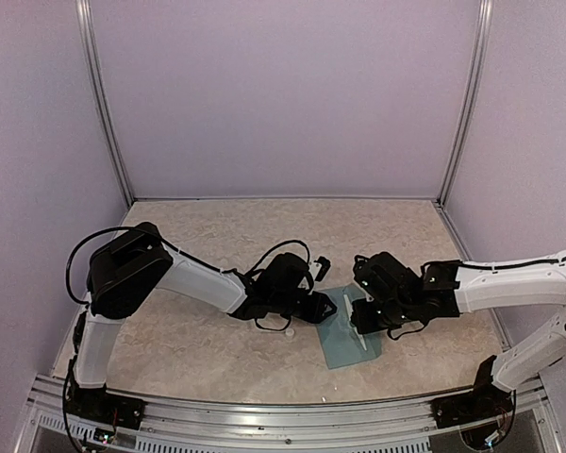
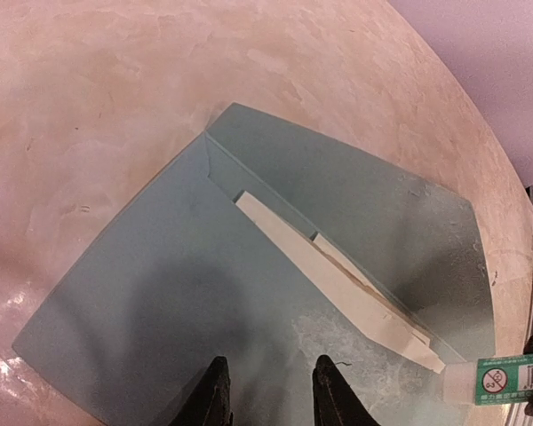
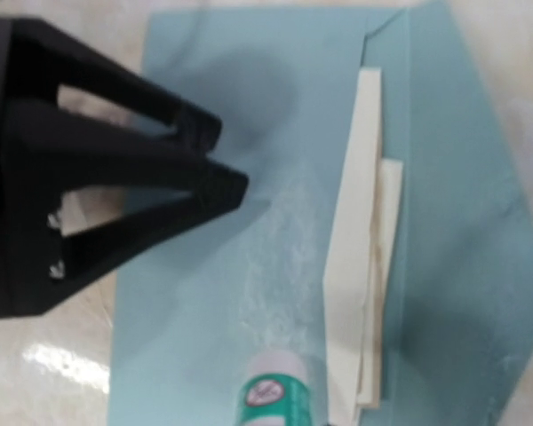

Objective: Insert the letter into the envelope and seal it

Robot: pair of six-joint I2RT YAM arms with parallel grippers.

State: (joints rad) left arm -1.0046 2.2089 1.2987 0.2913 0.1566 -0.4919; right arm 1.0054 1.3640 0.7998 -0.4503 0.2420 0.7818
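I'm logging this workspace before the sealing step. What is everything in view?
envelope: one, muted teal, lying open on the table
letter: one, off-white, strip showing along the envelope's fold
glue stick: one, white and green, over the envelope, in the right gripper
small white object: one, on the table left of the envelope, unidentifiable
table: one, beige marbled, beneath everything
left gripper: one, black, jaws apart, over the envelope
right gripper: one, black, closed on the glue stick

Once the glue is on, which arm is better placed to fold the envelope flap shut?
Left, most likely. The left gripper is empty, jaws apart, right over the body of the envelope. The right gripper is busy holding the glue stick over the body, beside the letter.
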